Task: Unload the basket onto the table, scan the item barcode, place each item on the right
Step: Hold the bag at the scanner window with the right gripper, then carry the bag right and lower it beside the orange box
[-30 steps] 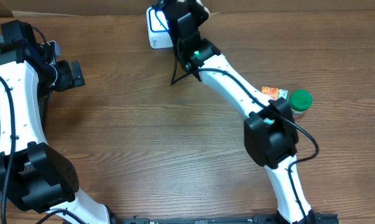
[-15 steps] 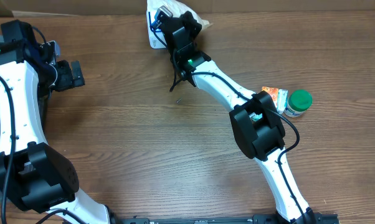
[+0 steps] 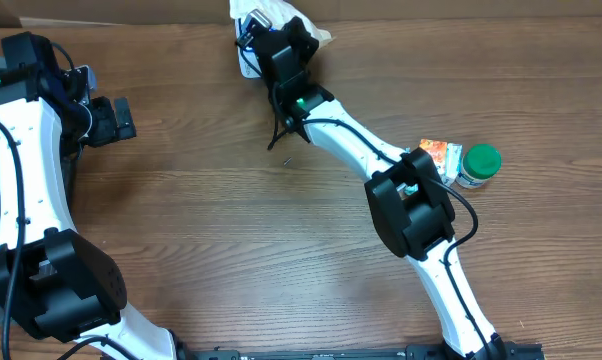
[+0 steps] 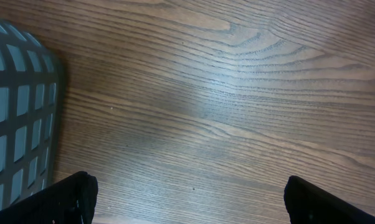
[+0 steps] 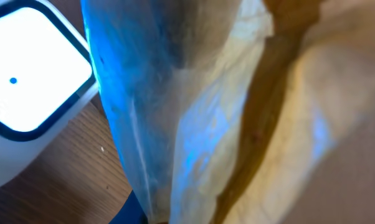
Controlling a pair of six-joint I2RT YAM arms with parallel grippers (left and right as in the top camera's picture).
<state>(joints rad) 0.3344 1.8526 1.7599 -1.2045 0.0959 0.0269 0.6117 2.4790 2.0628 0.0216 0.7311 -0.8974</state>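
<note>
Wrapped packet (image 5: 194,106) over scanner (image 5: 25,81)
My right end effector (image 3: 265,30) is clamped on the packet at the far side; my left end effector (image 3: 123,118) stands apart, at left.

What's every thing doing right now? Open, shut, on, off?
Scanner: lit up.
Plastic bag: held close to the scanner.
Right gripper: fingers shut on the plastic bag.
Left gripper: fingers open, holding nothing.
Green-lidded jar: upright, lid on.
Orange packet: lying flat beside the jar.
</note>
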